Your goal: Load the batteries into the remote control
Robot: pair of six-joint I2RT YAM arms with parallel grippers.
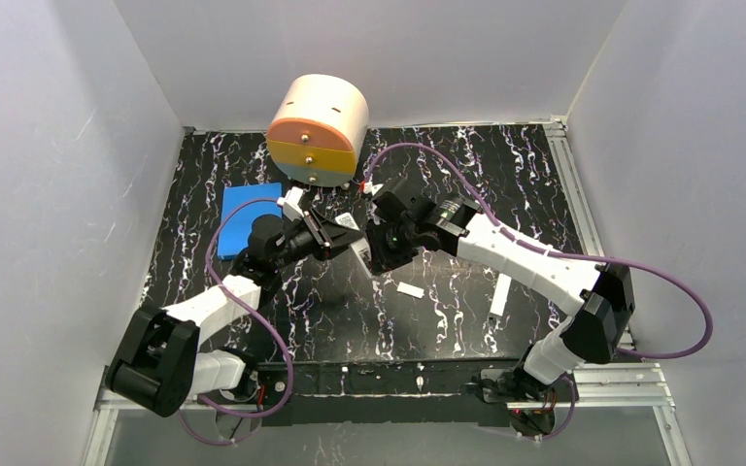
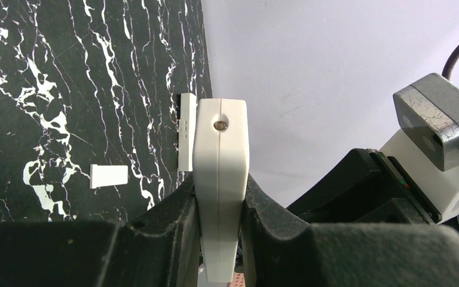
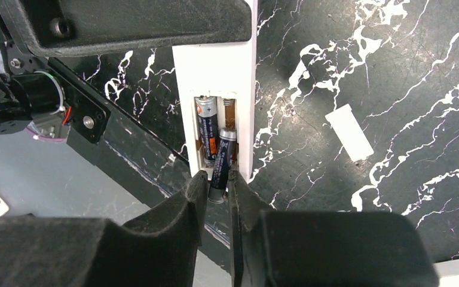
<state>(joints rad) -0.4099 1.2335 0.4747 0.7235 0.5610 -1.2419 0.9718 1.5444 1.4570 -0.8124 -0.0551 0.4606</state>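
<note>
My left gripper (image 2: 219,209) is shut on the white remote control (image 2: 220,173) and holds it on edge above the table; it also shows in the top view (image 1: 357,254). In the right wrist view the remote's open battery bay (image 3: 215,134) faces me. One dark battery (image 3: 206,128) lies in the left slot. My right gripper (image 3: 217,186) is shut on the second battery (image 3: 220,164), whose front end rests in the right slot. In the top view the two grippers (image 1: 381,254) meet at the table's middle.
A small white cover piece (image 1: 410,289) lies right of the grippers, also in the left wrist view (image 2: 109,176) and the right wrist view (image 3: 348,132). A longer white bar (image 1: 499,295) lies further right. A blue pad (image 1: 245,216) and a round orange-yellow drum (image 1: 317,131) stand at the back.
</note>
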